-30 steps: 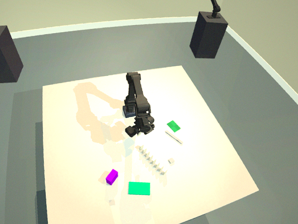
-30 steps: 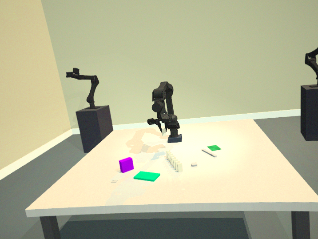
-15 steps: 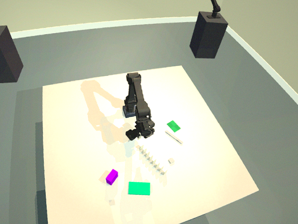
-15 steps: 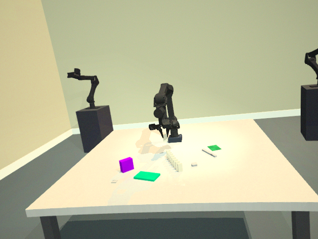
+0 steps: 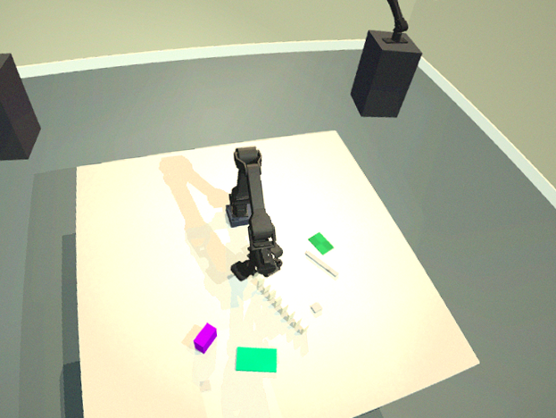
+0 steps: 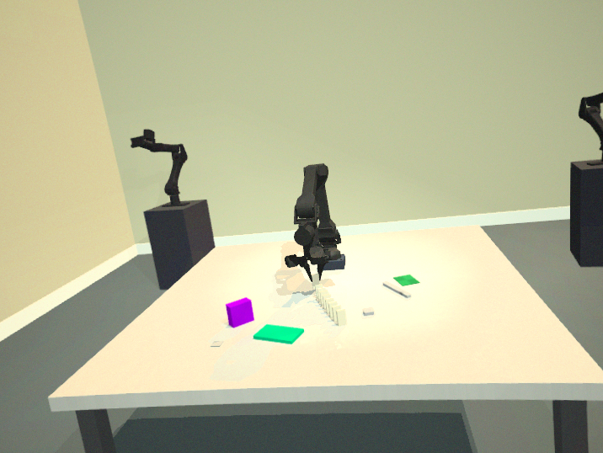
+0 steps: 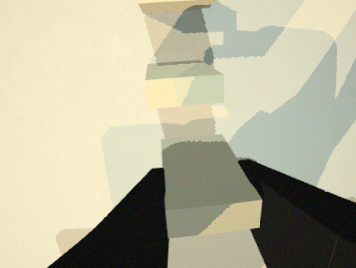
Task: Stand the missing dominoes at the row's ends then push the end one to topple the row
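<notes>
A row of several cream dominoes (image 5: 286,311) (image 6: 341,317) (image 7: 200,91) stands upright on the table, running diagonally from near the arm toward the front. My gripper (image 6: 316,279) (image 7: 201,175) is shut on a cream domino (image 6: 316,277) (image 7: 210,175), held upright between the fingertips at the row's arm-side end. In the wrist view a gap shows between it and the nearest standing domino, and it is roughly in line with the row. Whether its foot touches the table cannot be told. The arm hides the fingertips in the top view.
Right of the row are a small pale block (image 5: 315,307) (image 6: 368,311), a pale bar (image 5: 321,263) (image 6: 397,289) and a green square (image 5: 320,243) (image 6: 406,279). Left are a purple block (image 5: 206,338) (image 6: 239,312), a teal slab (image 5: 256,359) (image 6: 279,333) and a pale tile (image 5: 205,385) (image 6: 216,343).
</notes>
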Controlling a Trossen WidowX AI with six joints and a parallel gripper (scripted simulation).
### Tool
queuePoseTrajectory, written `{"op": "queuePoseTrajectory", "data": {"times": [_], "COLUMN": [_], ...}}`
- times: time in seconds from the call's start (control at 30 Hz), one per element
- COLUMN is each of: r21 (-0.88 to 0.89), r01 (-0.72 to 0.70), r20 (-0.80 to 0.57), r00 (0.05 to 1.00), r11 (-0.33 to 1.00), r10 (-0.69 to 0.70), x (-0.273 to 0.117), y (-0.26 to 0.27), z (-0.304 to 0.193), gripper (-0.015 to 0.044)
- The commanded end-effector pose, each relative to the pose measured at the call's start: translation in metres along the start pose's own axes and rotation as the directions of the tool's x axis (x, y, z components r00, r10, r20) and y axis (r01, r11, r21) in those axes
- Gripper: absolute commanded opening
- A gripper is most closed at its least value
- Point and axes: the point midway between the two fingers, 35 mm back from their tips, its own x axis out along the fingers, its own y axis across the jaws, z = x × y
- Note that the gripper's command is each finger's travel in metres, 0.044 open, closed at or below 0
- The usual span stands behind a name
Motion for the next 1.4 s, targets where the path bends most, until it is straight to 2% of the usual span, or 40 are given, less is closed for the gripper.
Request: {"op": "queuePoseTrajectory", "data": {"times": [0.0, 0.47, 0.87, 0.9, 1.0, 1.07, 1.3, 1.37], "r21": [-0.003, -0.003, -0.003, -0.003, -0.003, -0.003, 0.0, 0.001], "r01": [-0.007, -0.007, -0.007, -0.007, -0.007, -0.007, -0.005, -0.004], "r20": [-0.012, -0.012, -0.012, -0.012, -0.011, -0.011, -0.009, -0.009], "r00": [1.0, 1.0, 1.0, 1.0, 1.0, 1.0, 1.0, 1.0], "r11": [1.0, 1.0, 1.0, 1.0, 1.0, 1.0, 1.0, 1.0], "r10": [0.007, 0.007, 0.007, 0.007, 0.007, 0.007, 0.005, 0.004], "x": [0.02, 0.027, 0.027, 0.027, 0.024, 0.006, -0.096, -0.106], "y": [0.003, 0.003, 0.003, 0.003, 0.003, 0.001, 0.001, 0.002], "z": [-0.006, -0.007, -0.007, -0.007, -0.007, -0.003, -0.003, -0.005], "gripper": [0.0107, 0.0107, 0.0422, 0.044, 0.044, 0.044, 0.044, 0.044]}}
